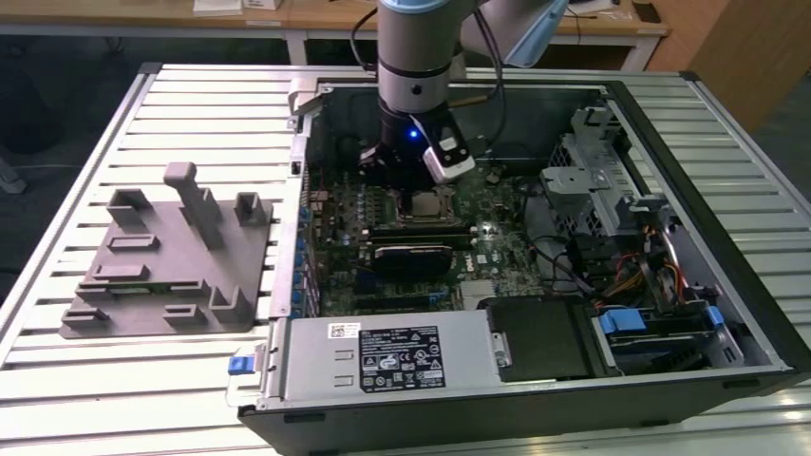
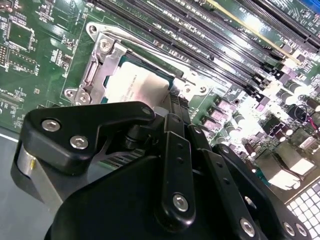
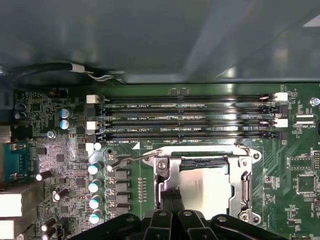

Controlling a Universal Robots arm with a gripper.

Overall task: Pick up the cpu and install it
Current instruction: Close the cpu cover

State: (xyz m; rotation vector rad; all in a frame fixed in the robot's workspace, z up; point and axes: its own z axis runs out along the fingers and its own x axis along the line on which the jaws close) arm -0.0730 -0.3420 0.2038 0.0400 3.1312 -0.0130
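Silver cpu (image 3: 207,185) lies flat inside socket frame (image 3: 246,175), so gripper (image 3: 172,194) at its edge looks pinched closed, holding nothing

Slatted table (image 1: 76,171): bears everything listed. Left half of the exterior view: grey holder (image 1: 171,275), flat on the table, just beside the computer case (image 1: 533,418). Centre and right of the frame: the case, lying on the table. Inside it: motherboard (image 1: 507,252) on the case floor at centre; power supply box (image 1: 380,356) along the lower edge, before the motherboard; drive cage (image 1: 595,171) at right. Socket (image 1: 424,204) on the motherboard, upper centre. Cpu (image 3: 205,185) in the socket. Memory slots (image 3: 190,120) just beside the socket. Gripper (image 1: 408,185) directly above the socket.
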